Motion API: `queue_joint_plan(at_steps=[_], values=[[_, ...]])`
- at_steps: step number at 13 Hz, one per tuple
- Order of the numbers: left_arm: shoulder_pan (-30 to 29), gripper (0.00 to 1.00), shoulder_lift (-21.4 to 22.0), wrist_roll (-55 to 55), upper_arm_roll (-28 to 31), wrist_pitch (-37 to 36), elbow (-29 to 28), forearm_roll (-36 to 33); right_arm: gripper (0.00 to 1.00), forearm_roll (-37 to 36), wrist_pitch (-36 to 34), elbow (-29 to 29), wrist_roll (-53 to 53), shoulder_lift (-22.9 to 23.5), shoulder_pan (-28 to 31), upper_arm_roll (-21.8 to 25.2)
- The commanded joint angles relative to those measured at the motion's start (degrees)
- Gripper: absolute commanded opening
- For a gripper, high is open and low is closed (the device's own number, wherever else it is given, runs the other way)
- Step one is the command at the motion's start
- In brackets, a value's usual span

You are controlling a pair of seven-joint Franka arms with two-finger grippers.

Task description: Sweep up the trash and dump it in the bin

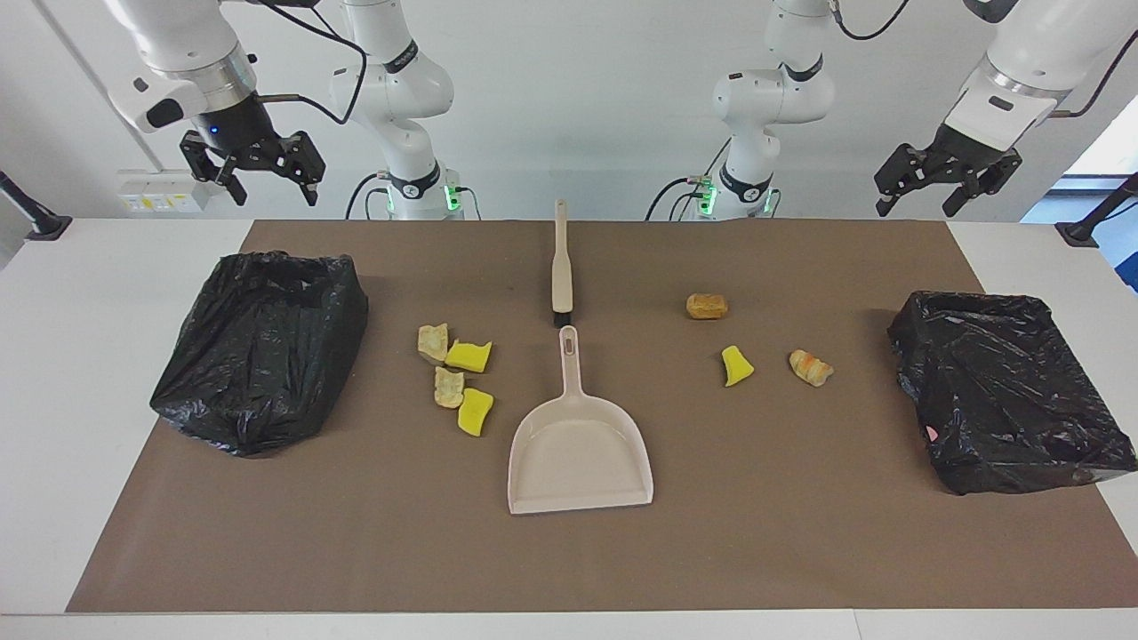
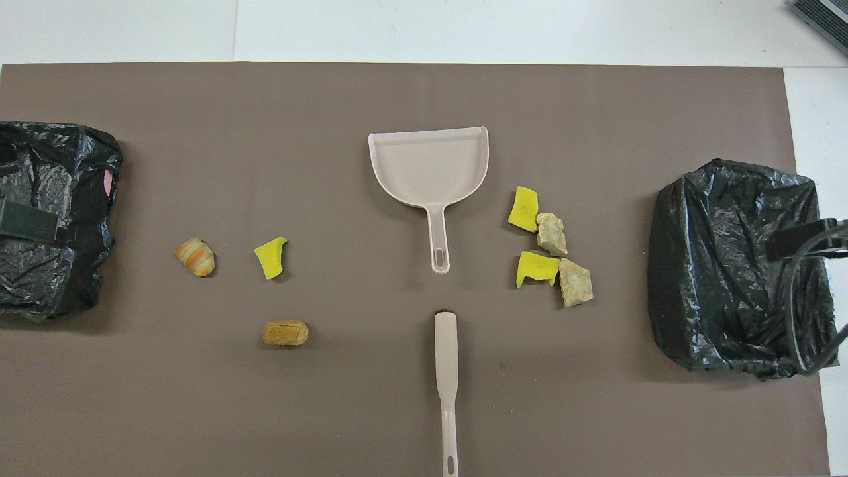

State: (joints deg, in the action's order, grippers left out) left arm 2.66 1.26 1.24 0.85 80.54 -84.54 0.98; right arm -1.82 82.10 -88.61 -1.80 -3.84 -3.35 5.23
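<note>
Both grippers — left gripper (image 1: pixel 944 189), right gripper (image 1: pixel 253 178) — wait up high, jaws apart; yellow and brown trash bits (image 1: pixel 455 378) lie beside the beige plastic dustpan (image 1: pixel 578 453).

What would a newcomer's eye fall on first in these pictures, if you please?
Probably the beige dustpan mid-mat, its handle pointing at the brush lying nearer the robots. Bright yellow and tan trash chunks lie scattered on either side of it, with a black-bagged bin at each end of the table. The left gripper and right gripper hang open above.
</note>
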Motion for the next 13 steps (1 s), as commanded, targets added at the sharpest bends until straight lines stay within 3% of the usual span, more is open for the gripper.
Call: queue_joint_plan(at_steps=[1, 13], values=[[0.15, 1.0, 1.99, 0.61, 0.2, 0.66, -2.73, -0.98, 1.0, -0.72, 1.39, -2.0, -1.27, -1.61, 0.54, -0.31], [0.33, 1.0, 2.26, -0.09, 0.03, -0.04, -2.12, -1.07, 1.0, -0.73, 0.96, -2.09, -1.62, -1.61, 0.98, -0.31]])
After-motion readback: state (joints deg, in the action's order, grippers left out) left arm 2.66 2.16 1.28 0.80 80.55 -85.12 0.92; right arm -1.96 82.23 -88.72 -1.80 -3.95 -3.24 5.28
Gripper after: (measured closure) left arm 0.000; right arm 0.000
